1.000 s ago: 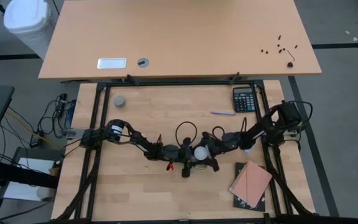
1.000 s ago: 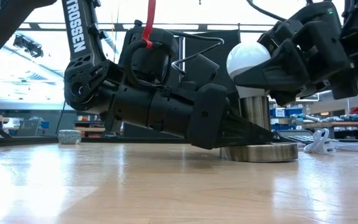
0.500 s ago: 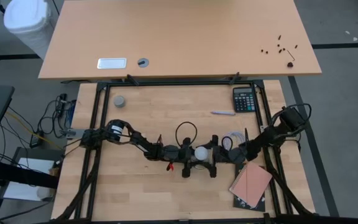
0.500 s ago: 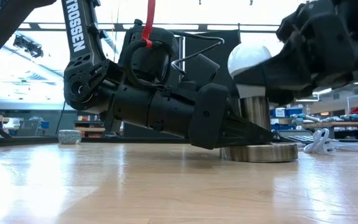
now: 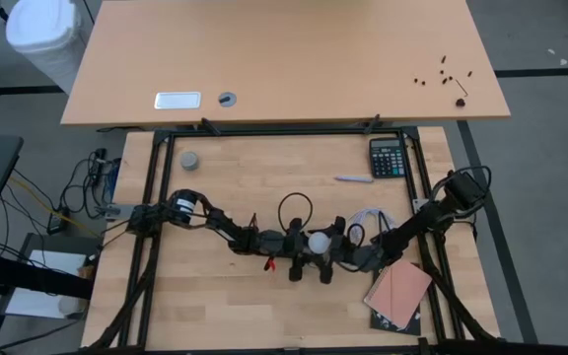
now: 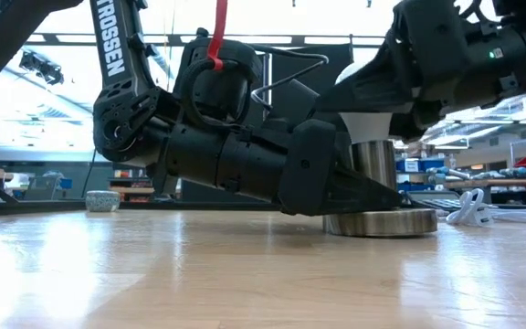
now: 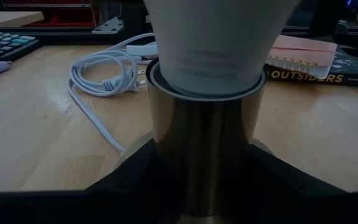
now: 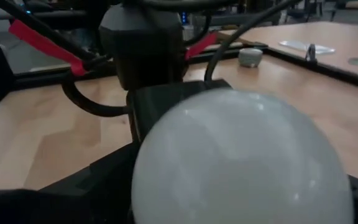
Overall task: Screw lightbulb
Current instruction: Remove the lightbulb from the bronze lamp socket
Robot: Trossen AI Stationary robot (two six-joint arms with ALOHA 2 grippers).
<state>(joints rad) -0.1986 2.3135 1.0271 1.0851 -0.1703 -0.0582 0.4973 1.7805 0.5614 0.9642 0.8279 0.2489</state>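
The white lightbulb (image 5: pixel 318 241) stands upright with its neck (image 6: pixel 363 123) in the socket of a silvery lamp base (image 6: pixel 379 222) near the table's middle. My left gripper (image 5: pixel 302 248) reaches in from the table's left, low and nearly level, and is shut on the base's column. My right gripper (image 5: pixel 325 248) comes from the table's right and is shut on the bulb's round head (image 8: pixel 241 155), which fills the right wrist view. In the low view the right gripper (image 6: pixel 373 87) hides most of the bulb. My left gripper pinches the upright metal column (image 7: pixel 204 143) of the lamp base between its two fingers (image 7: pixel 135 171), just above the base's disc. It comes in nearly level from the table's left. The base's disc stands flat on the table. My right gripper pinches the bulb's round white head (image 8: pixel 166 180) between its two fingers, one on either side. It comes in nearly level from the table's right. The bulb stands upright, its neck down in the socket (image 7: pixel 207 87).
A white cord (image 7: pixel 98 81) lies coiled to the right of the base. A book and a pink notebook (image 5: pixel 398 291) lie at the near right, a calculator (image 5: pixel 387 156) and a pen (image 5: pixel 353 178) at the far right, a small grey cap (image 5: pixel 189 160) at the far left.
My right arm has swung toward the table's near edge, and its gripper has turned about the upright bulb while staying shut on it. The bulb has stayed in the socket, and the lamp base has not moved.
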